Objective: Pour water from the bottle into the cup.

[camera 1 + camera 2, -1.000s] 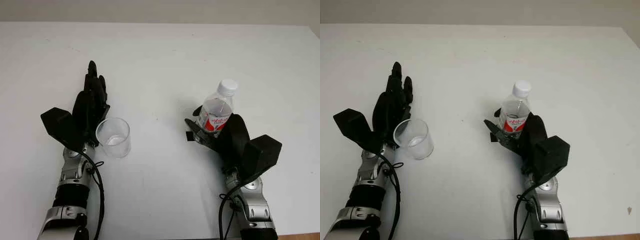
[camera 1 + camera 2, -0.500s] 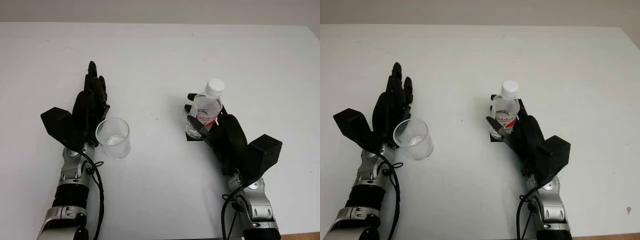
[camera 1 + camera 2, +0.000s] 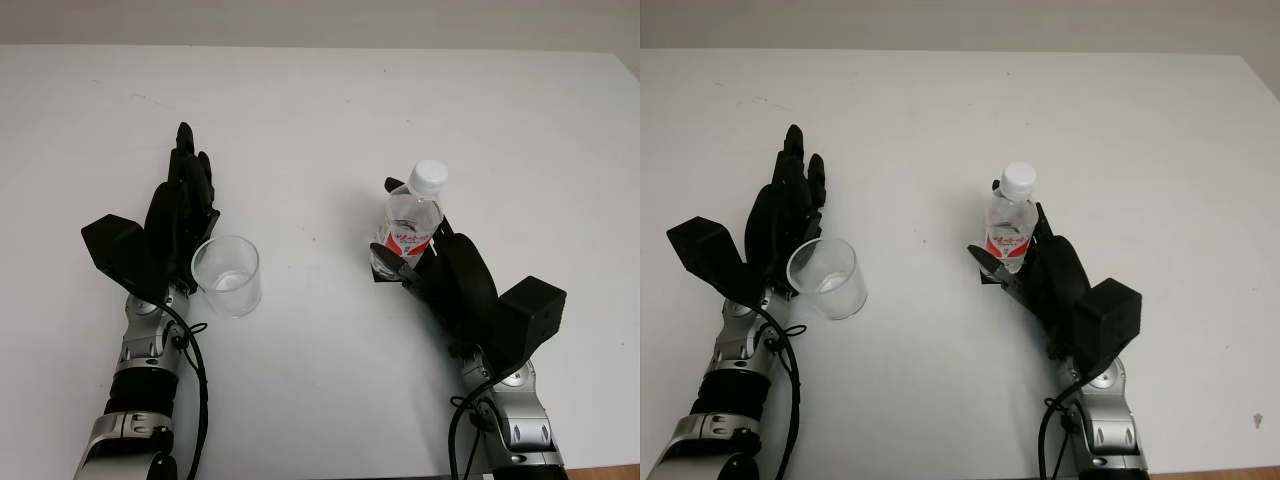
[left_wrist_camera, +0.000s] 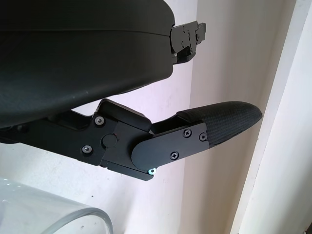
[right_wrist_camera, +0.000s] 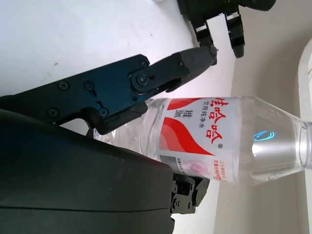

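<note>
One bottle (image 3: 412,222), clear, white cap, red label. One cup (image 3: 227,275), clear. One table (image 3: 320,110), white. Two black hands: left hand (image 3: 178,215) beside the cup, holding nothing; right hand (image 3: 437,270) opening round the bottle. Two arms enter from the bottom edge.

- Between the clear plastic cup (image 3: 227,275) and the capped water bottle (image 3: 409,222) lies a bare stretch of white table (image 3: 320,130), wide enough for a hand to pass.
- The left hand (image 3: 180,215), open, lies just beside the cup on its outer side, blocking that approach.
- The right hand (image 3: 425,262) is open around the bottle's lower body, closing off its near side.
</note>
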You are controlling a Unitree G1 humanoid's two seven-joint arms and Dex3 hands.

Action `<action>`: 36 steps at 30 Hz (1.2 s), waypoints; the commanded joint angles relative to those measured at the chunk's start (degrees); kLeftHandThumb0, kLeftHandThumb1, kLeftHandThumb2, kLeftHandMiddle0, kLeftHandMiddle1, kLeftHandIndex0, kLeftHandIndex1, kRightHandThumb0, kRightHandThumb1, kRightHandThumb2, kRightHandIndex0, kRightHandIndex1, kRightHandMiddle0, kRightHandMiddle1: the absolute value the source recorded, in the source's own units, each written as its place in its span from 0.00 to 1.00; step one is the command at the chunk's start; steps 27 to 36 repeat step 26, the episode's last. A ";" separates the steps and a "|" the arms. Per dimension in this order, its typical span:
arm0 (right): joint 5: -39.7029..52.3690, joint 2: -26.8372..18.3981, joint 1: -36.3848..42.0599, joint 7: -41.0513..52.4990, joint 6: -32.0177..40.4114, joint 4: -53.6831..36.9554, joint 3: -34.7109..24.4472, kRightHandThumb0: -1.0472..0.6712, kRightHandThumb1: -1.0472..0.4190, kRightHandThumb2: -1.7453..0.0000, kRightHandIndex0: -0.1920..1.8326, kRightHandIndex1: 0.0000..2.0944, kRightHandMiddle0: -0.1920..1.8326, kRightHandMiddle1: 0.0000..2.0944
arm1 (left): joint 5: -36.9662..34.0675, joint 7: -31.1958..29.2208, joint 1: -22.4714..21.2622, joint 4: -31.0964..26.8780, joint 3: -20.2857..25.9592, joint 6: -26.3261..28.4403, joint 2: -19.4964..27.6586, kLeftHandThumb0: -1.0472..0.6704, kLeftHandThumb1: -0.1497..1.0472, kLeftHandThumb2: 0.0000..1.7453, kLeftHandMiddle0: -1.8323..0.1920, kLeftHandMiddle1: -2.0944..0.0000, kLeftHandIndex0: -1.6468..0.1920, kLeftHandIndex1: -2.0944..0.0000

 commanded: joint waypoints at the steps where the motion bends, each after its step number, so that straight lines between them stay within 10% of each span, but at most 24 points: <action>1: -3.31 -2.91 2.34 -0.71 -3.08 0.32 -0.52 0.13 0.10 0.97 0.01 0.00 0.01 0.05 | -0.30 -0.22 0.31 -0.17 0.27 0.20 0.27 0.12 1.00 0.42 1.00 0.99 1.00 1.00; 11: -12.65 -4.87 4.47 -12.57 -19.40 7.10 -4.18 0.03 0.07 0.97 0.00 0.00 0.00 0.00 | -0.86 -1.07 -0.17 0.51 0.48 0.10 -0.12 0.12 1.00 0.42 1.00 0.99 1.00 1.00; 36: -7.82 -4.02 3.62 -7.37 -19.51 9.14 -1.71 0.02 0.08 0.97 0.00 0.00 0.00 0.00 | -0.72 -0.90 -0.41 0.74 0.40 0.05 0.03 0.12 1.00 0.43 1.00 1.00 1.00 1.00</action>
